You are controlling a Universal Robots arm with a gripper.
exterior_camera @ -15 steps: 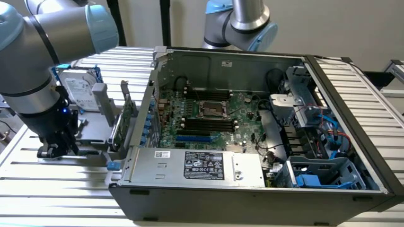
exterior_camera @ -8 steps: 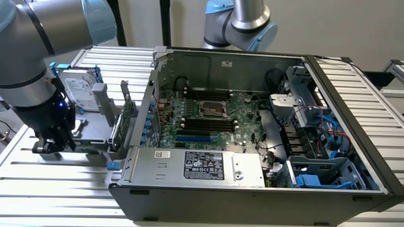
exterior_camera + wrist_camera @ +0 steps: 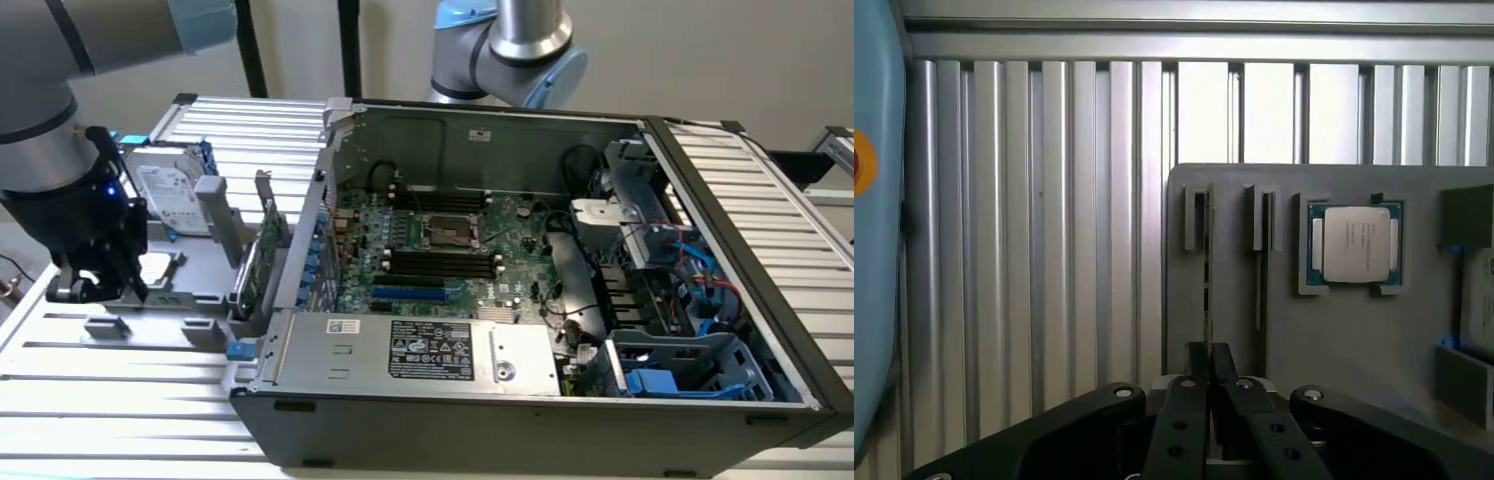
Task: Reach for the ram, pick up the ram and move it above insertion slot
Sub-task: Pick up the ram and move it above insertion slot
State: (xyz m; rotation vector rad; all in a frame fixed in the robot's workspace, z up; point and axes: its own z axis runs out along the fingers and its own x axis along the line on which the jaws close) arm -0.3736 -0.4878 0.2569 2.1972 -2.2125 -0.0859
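My black two-finger gripper (image 3: 1209,352) is drawn down to a narrow gap, pinching the ram (image 3: 1206,290), a long, thin green circuit-board stick. I hold it at the end nearest me. The ram stands on its edge, so from my wrist I see only its thin upper edge. Its long axis lies flat, running straight away from my fingertips (image 3: 1192,362) across the flat grey fixture plate (image 3: 1374,340) and parallel to the ribs of the slatted aluminium table (image 3: 1054,250). Its far end lines up with a small grey bracket (image 3: 1197,215); I cannot tell whether it has left its groove.

A second narrow groove (image 3: 1258,280) runs just beside it and parallel to it. Beyond that a square silver processor chip (image 3: 1357,243) lies in its own recess.

In the exterior view my gripper (image 3: 100,290) hangs over the near left part of the fixture, at that view's left. The silver boxy hard drive (image 3: 167,195) stands farther back. To the right are the upright green expansion card (image 3: 274,240) and the open dark computer case (image 3: 747,200), its green motherboard (image 3: 441,235) well apart from my fingers.
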